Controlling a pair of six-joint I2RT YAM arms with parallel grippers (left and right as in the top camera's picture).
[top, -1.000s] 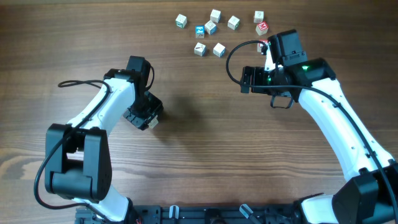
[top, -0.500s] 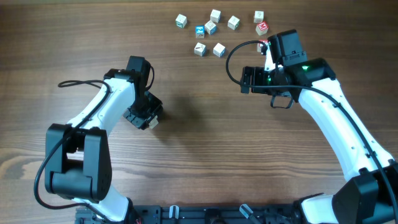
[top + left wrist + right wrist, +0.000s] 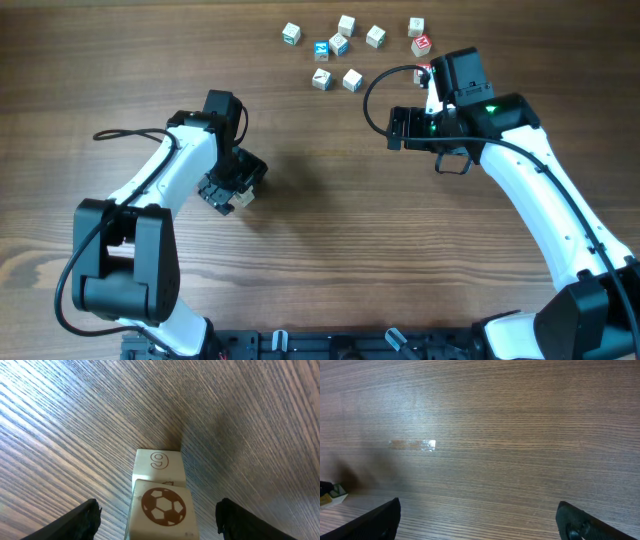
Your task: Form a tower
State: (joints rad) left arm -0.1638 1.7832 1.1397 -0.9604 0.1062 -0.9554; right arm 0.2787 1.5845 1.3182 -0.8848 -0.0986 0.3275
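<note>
Left jaws let go of the tower

A second ago the left jaws were pinched tight on the tower [image 3: 243, 197], and half a second ago they were just as tight. Now they have sprung apart. From overhead, the dark head of the left arm reads wider than before, spread to either side of the pale cube top instead of closing over it. In the left wrist view the two fingers [image 3: 86, 519] sit out at the lower corners. A strip of bare bench [image 3: 113, 510] shows on each side between them and the stack, so nothing is touching the cubes.
</note>
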